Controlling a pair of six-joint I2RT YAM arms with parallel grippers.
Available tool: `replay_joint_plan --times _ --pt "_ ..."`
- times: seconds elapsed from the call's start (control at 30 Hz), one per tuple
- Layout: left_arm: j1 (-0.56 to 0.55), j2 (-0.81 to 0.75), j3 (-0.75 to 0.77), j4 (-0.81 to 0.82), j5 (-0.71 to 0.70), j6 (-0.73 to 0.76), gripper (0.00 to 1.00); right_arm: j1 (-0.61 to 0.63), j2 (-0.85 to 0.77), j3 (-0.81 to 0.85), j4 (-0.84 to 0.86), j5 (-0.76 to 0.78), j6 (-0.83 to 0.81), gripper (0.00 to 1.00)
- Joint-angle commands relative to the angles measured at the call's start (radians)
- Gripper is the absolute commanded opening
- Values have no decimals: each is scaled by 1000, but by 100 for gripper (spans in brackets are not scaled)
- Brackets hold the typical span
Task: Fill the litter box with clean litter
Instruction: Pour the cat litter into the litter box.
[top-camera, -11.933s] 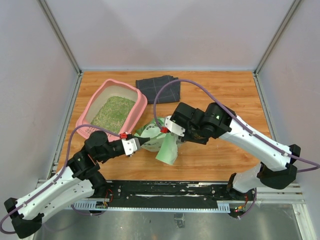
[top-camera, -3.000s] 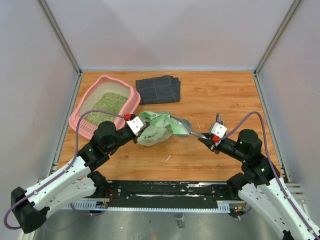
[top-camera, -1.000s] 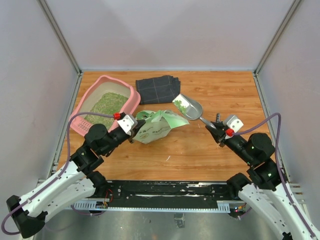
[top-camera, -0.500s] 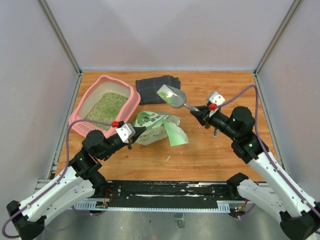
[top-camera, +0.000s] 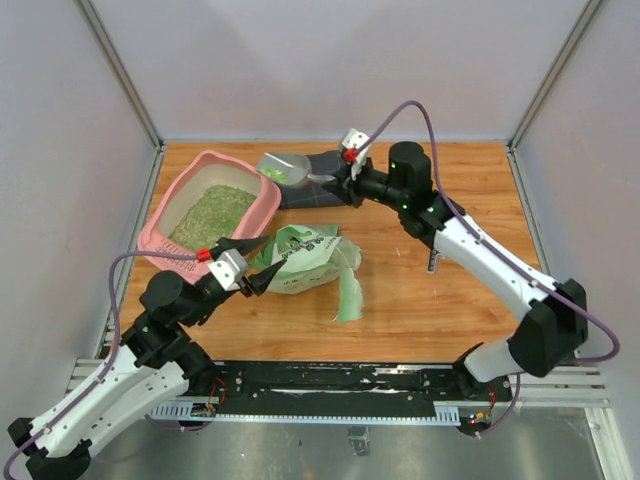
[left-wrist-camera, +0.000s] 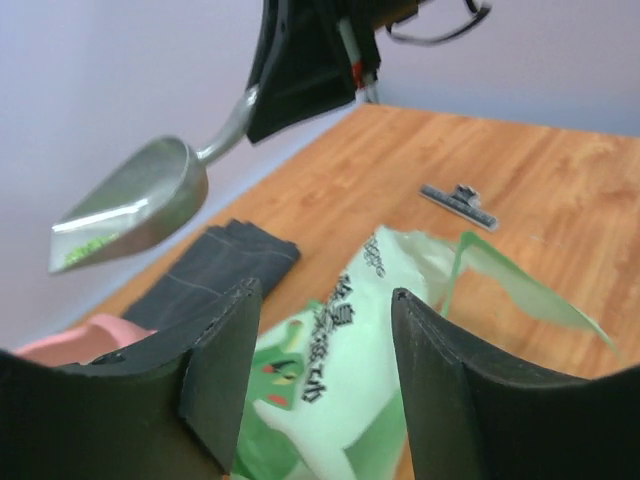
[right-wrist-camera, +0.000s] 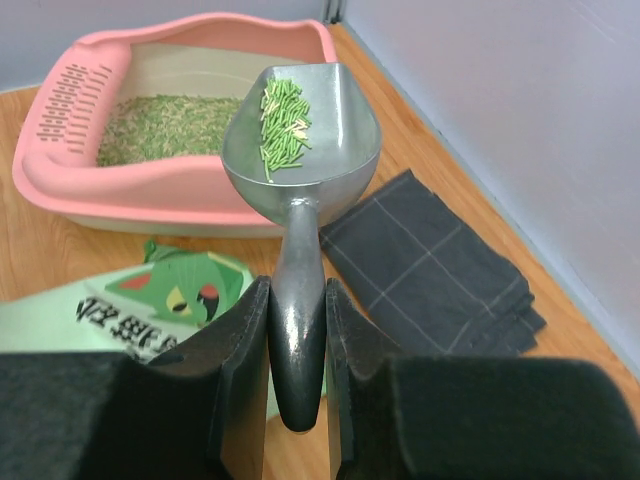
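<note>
The pink litter box (top-camera: 268, 212) sits in the far left corner of the worktop (top-camera: 470, 190), set at a slant, with a bed of greenish clean litter (top-camera: 210, 218) covering much of its floor. The right hand (top-camera: 335, 180) reaches across from the right and pinches the handle of a metal scoop (top-camera: 285, 168) between its two fingers. The scoop's bowl hangs in the air just beside the box's far right corner, over the left edge of a folded dark cloth (top-camera: 305, 197). A small heap of green pellets lies in the bowl (right-wrist-camera: 285, 115) – far from a full load. In front of the box, near the middle of the worktop, a green-and-white bag (top-camera: 305, 262) lies on its side, crumpled, with a flap trailing toward the near edge. The left hand (top-camera: 250, 272) hovers at the bag's left end, its fingers spread and nothing between them – the wrist view shows the bag's printed face beyond the gap. A small dark clip (left-wrist-camera: 458, 203) lies on the bare wood to the right of the bag.
</note>
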Motion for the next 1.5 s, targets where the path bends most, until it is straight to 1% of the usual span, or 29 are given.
replay_joint_plan --times 0.0,0.07,0.13,0.17,0.27,0.37,0.47,0.57,0.7,0.8,0.93,1.0,1.07,1.17,1.27,1.37,1.47 --pt "5 -62 93 -17 -163 0 63 42 139 197 -12 -78 -82 1" --pt "5 -93 124 -29 -262 -9 76 66 214 290 -83 -95 -140 1" --pt "5 -123 149 -38 -361 -21 96 86 286 382 -154 -98 -215 1" --pt "5 -138 158 -43 -414 -24 99 93 320 432 -194 -98 -256 1" --pt "5 -174 182 -53 -578 -41 99 117 422 583 -331 -66 -400 1" --pt "5 -190 222 -83 -671 -41 99 146 506 682 -436 -34 -598 1" --pt "5 -216 251 -97 -724 -44 99 177 565 768 -516 18 -771 1" --pt "5 -258 245 -60 -755 -34 99 219 618 822 -576 89 -958 1" --pt "5 -292 227 -24 -756 -10 99 260 705 949 -652 221 -1086 1" --pt "5 -295 222 -35 -754 -7 99 299 713 938 -640 320 -1233 1" --pt "5 -301 199 -45 -781 -6 99 333 684 861 -569 401 -1414 1" --pt "5 -311 184 -32 -782 -8 99 355 680 838 -532 471 -1489 1" --pt "5 -318 174 -22 -784 -8 99 368 674 825 -513 492 -1545 1" --pt "5 -319 161 -19 -794 -11 98 382 664 801 -479 525 -1603 1" --pt "5 -315 140 -27 -800 -37 98 387 640 765 -427 538 -1599 1" --pt "5 -304 115 -34 -803 -92 94 376 616 772 -416 519 -1465 1" --pt "5 -281 95 -40 -789 -164 90 336 559 760 -421 460 -1268 1"
